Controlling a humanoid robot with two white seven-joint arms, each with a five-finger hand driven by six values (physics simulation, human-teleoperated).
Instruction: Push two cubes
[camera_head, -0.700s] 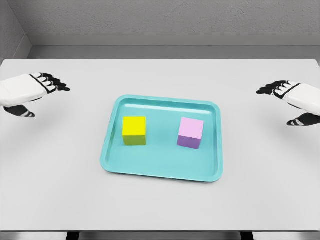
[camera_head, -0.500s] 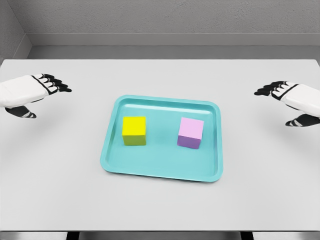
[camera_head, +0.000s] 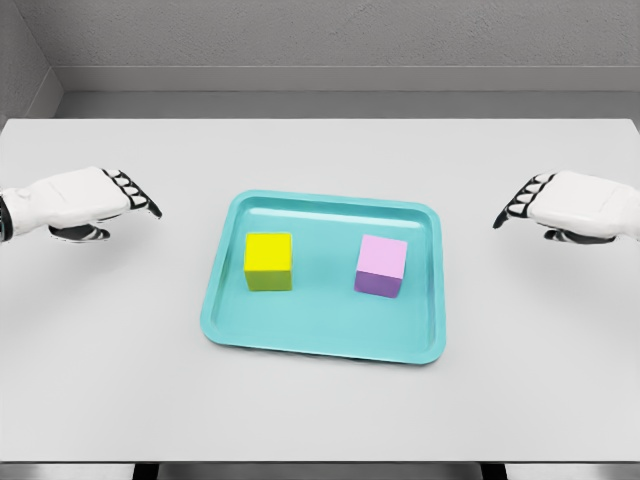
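- While both cubes sit untouched, the yellow cube (camera_head: 268, 260) rests left of centre in the teal tray (camera_head: 325, 345) and the pink cube (camera_head: 381, 266) right of centre, clearly apart.
- At the left edge of the frame, the left hand (camera_head: 85, 200) hovers over the white table (camera_head: 320, 410), fingers bent downward and together, holding nothing, tips pointing toward the tray.
- At the right edge, the right hand (camera_head: 560, 205) mirrors it, fingers bent downward and empty, aimed inward.
- Hands with fingers bent down suit pushing rather than grasping; each seems lined up to press its nearer cube inward.
- Both hands stay well clear of the tray, so the push looks not yet begun.
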